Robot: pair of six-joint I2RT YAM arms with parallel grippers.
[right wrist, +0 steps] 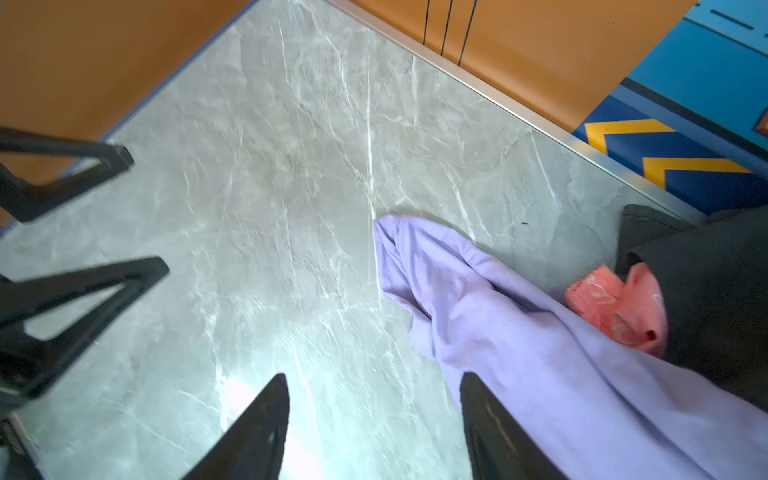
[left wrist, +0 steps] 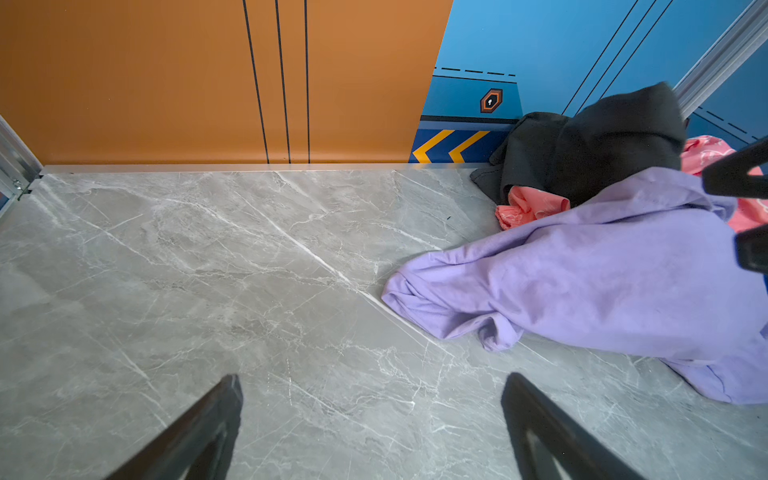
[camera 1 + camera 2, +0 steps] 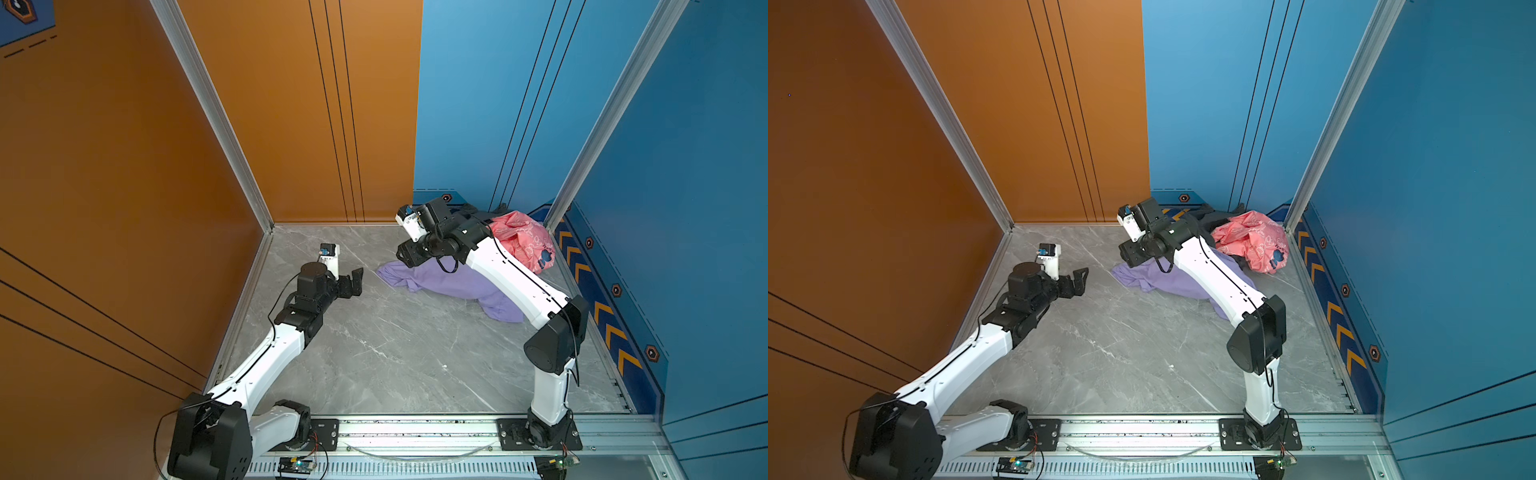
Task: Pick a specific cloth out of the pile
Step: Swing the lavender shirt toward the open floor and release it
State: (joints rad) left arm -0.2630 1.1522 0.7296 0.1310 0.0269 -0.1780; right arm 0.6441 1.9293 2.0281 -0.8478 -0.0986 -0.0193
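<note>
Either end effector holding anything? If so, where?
Nothing held. Left end effector is open above the table; right end effector is open too, with the lilac cloth lying loose beside it.

L arm [image 3: 266,353] stretches fwd from its base, white forearm rising to a black wrist. Its left tool [image 3: 352,281] points twd the middle, jaws spread wide w/ nothing btw them (its own wrist view shows both fingers well apart). R arm [image 3: 511,274] stands up to a high elbow, then the forearm slants away and across twd the centre. Its right tool [image 1: 376,377] tips downward, jaws parted, the gap btw them empty. The two tools face each other, well apart.
</note>
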